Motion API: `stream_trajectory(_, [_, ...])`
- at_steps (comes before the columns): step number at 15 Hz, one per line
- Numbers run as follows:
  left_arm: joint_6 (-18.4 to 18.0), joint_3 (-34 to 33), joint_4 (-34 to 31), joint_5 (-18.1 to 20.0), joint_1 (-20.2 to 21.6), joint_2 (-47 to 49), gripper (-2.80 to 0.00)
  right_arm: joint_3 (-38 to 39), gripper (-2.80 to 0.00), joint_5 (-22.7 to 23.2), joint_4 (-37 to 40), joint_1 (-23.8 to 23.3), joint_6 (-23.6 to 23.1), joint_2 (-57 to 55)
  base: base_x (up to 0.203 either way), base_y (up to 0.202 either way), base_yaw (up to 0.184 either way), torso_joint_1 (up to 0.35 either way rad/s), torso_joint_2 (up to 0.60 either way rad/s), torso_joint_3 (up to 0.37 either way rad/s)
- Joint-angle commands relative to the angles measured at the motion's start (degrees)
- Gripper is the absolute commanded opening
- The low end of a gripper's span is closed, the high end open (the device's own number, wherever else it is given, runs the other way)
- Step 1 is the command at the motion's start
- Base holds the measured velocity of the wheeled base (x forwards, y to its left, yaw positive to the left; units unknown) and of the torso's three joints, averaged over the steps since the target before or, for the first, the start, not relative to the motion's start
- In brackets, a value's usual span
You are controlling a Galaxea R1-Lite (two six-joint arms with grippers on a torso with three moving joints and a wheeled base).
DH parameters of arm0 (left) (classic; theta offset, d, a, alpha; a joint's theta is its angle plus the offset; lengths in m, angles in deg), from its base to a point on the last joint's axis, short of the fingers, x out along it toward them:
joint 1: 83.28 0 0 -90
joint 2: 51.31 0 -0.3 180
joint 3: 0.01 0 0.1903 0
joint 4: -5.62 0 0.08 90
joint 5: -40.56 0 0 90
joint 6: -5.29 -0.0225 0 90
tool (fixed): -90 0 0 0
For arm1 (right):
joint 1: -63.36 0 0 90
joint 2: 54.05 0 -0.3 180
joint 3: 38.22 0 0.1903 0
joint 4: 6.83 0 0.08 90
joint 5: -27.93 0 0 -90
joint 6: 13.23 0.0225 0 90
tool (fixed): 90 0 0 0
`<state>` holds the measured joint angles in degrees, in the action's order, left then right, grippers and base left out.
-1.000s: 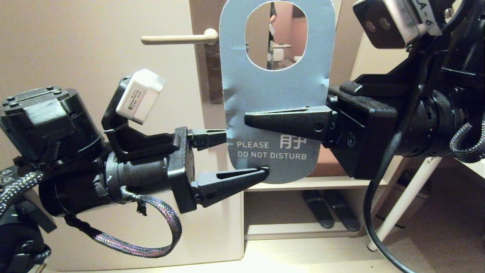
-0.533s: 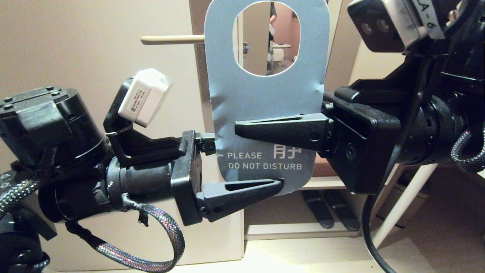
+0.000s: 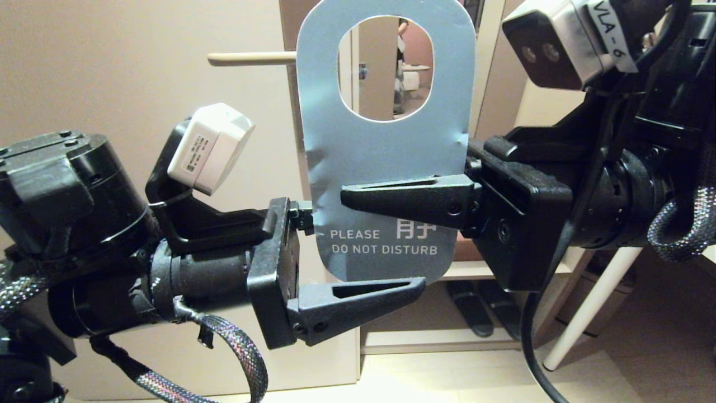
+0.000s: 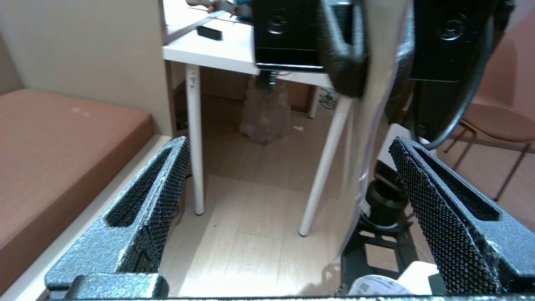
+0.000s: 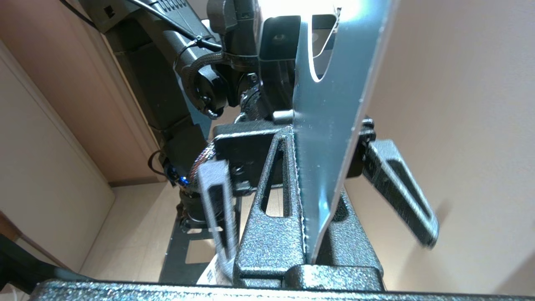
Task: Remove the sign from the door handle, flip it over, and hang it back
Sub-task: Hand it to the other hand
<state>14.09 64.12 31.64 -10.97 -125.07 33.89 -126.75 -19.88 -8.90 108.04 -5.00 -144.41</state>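
Blue-grey sign [image 3: 386,151] upright, "PLEASE DO NOT DISTURB" side showing, off the beige door handle [image 3: 251,56] behind

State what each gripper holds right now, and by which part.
The right gripper is shut on the sign, pinching its solid lower half, just above the printed words. The left gripper holds nothing: its jaws stand open astride the sign's bottom end.
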Motion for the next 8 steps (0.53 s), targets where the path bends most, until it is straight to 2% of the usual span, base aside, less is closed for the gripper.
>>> stream_trajectory(1, [0.08,-0.07,0.27,0.2,-0.8,-0.21,0.0,-0.06,-2.8,0.26,-0.4,0.21,0.03,-0.43,0.0,0.0,0.0,0.0,0.0,0.0])
stream_trajectory(8, [0.17,-0.33,0.27,0.2,-1.27,-0.21,0.0,0.03,-2.8,0.26,-0.41,0.57,0.03,-0.61,0.0,0.0,0.0,0.0,0.0,0.0])
